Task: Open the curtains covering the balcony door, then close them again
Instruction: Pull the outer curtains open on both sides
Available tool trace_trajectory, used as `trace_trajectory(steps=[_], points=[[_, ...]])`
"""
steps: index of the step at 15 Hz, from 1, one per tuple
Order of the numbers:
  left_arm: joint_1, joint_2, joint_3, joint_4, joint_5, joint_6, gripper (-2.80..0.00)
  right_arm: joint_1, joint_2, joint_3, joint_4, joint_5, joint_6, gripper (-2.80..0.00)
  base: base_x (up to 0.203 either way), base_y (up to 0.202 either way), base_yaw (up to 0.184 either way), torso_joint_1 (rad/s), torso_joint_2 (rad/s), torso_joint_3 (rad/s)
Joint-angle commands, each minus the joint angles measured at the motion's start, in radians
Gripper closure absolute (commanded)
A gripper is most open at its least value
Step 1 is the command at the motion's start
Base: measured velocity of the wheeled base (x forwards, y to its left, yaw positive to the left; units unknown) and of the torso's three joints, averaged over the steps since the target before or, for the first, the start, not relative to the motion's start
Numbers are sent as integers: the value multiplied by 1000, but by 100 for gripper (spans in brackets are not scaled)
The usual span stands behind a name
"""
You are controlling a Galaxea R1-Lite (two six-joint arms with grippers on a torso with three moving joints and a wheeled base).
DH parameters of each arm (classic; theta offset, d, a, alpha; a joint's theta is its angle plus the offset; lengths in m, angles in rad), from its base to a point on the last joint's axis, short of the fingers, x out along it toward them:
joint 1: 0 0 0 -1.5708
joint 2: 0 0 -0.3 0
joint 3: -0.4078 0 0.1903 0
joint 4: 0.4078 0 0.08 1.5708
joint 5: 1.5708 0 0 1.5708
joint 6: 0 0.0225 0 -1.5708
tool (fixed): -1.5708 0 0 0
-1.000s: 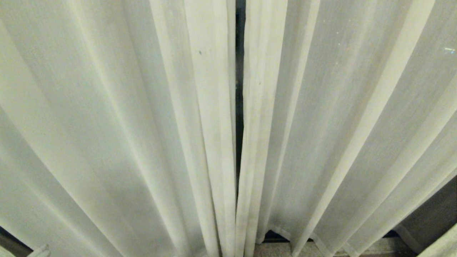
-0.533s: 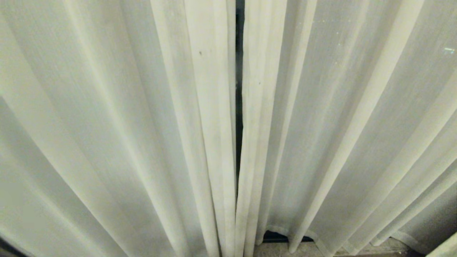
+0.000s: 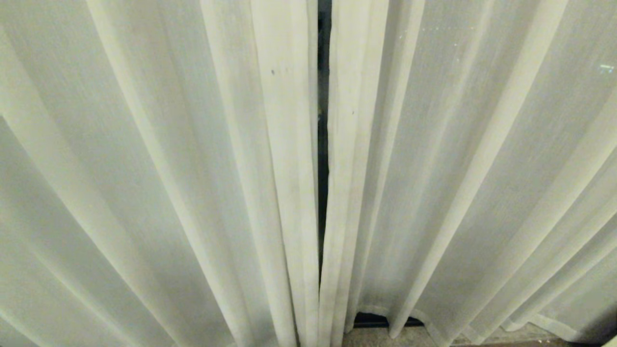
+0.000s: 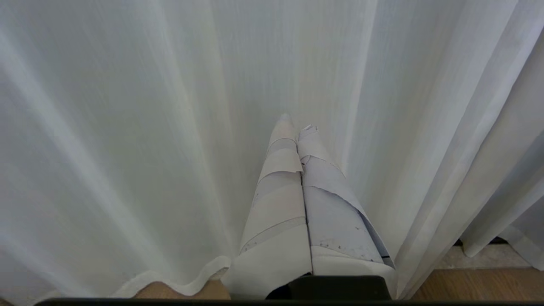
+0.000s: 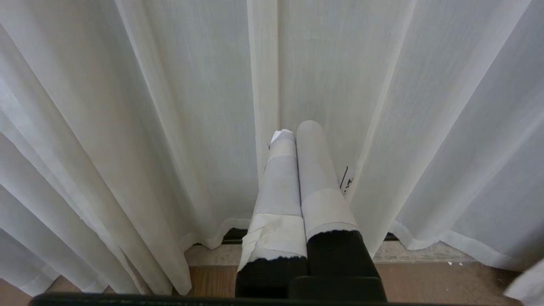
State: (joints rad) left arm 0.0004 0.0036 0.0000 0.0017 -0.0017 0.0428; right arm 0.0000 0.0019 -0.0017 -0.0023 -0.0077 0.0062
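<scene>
You are facing the curtains (image 3: pixel 159 183), drawn almost fully shut across the head view. Their two hemmed inner edges hang side by side at the middle, touching near the floor and parting higher up into a thin dark slit. Through that slit you see a sliver of the balcony door (image 3: pixel 323 144); it is probably the dark frame, though the strip is too narrow to be sure. At the bottom right, the right panel's hem lifts in scallops off a pale sill (image 3: pixel 371 333), with a short dark gap under it.

Neither arm shows in the head view. In the left wrist view, the left gripper (image 4: pixel 295 123) has its taped fingers (image 4: pixel 280 199) pressed together on nothing, tips right at a pleat of the fabric. That panel's hem ripples just above the wooden floor (image 4: pixel 476 284).

In the right wrist view, the right gripper (image 5: pixel 297 129) is likewise closed and empty, pointing at a flat hemmed band of the curtains, with the sill and floor below it. Open room lies only along the floor beneath the hems.
</scene>
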Motion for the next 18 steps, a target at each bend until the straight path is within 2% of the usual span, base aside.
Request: trace_trajectory(steps=[1,18], points=[[0,-4,0,0,0,0,0,0,0,0,-1,0,0,0,0,0,0,0,0,0],[1,-4,0,0,0,0,0,0,0,0,-1,0,0,0,0,0,0,0,0,0]])
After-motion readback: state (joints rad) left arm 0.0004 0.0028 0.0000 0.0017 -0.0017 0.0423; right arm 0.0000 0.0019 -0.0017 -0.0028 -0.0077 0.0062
